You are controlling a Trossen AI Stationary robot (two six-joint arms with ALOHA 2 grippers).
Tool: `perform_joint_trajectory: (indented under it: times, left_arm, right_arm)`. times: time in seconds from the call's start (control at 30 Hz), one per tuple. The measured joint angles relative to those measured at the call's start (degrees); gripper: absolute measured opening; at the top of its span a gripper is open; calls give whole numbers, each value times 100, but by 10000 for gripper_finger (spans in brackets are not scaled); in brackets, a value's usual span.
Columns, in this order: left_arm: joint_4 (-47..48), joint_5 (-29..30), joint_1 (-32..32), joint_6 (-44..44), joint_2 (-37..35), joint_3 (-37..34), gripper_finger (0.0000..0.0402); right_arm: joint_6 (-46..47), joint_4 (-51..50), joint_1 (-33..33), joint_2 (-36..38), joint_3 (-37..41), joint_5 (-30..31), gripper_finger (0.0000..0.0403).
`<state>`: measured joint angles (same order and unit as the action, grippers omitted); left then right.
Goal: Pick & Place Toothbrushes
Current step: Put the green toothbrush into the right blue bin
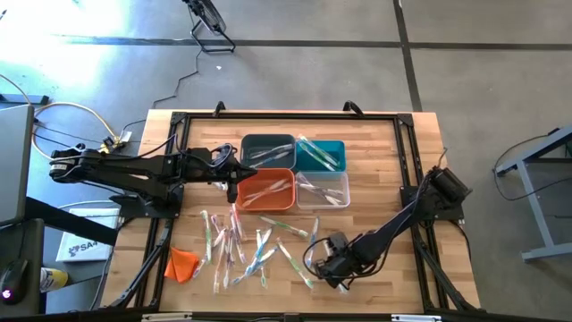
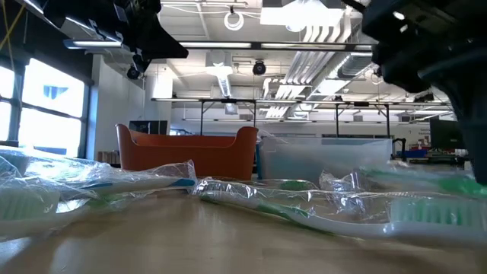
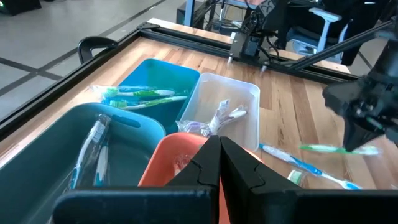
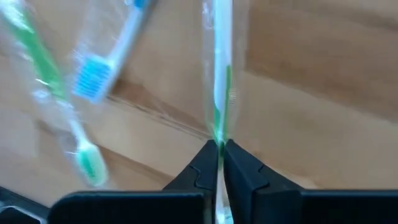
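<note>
Several wrapped toothbrushes (image 1: 237, 246) with white, green or blue handles lie scattered on the near half of the wooden table. Others lie inside four bins: dark grey (image 1: 266, 148), teal (image 1: 322, 154), orange (image 1: 266, 190) and clear (image 1: 323, 190). My left gripper (image 1: 234, 185) hovers shut over the orange bin's left end (image 3: 163, 163), with nothing between its fingers (image 3: 219, 149). My right gripper (image 1: 329, 261) is near the table's near edge, right of the pile, shut on one green-and-white toothbrush (image 4: 217, 68). My right gripper pinches the wrapped toothbrush between its two fingertips on the handle (image 4: 218, 127), through the clear wrapper. The fingers come from above, pointing down. In the left wrist view the toothbrush (image 3: 336, 148) sticks out level from the fingers, above the table and another blue toothbrush.
A small orange cloth lump (image 1: 181, 264) lies at the table's near left corner. A black frame (image 1: 393, 121) runs around the table top. Bare wood (image 1: 384, 170) lies right of the bins. Loose toothbrushes (image 2: 289, 199) lie close before the low camera.
</note>
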<state>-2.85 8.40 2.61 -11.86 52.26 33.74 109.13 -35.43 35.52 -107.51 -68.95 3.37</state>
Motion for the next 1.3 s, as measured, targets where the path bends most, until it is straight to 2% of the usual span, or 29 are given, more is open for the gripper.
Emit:
perform_joint_trajectory:
  times: [0.3,0.47,0.8,1.07,1.3]
  left_arm:
    - [2,0,0,0,-1,0,0]
    - [2,0,0,0,1,0,0]
    - [2,0,0,0,-1,0,0]
    - [2,0,0,0,-1,0,0]
    - [2,7,0,0,-1,0,0]
  right_arm:
    - [-266,-415,-4,514,-13,432,2]
    - [-354,-570,-49,813,-17,476,2]
    - [-801,-910,-342,1517,-26,1133,2]
    - [-1717,-1001,-947,2109,-31,1475,2]
    - [-3050,-1262,-1877,2475,-31,1511,2]
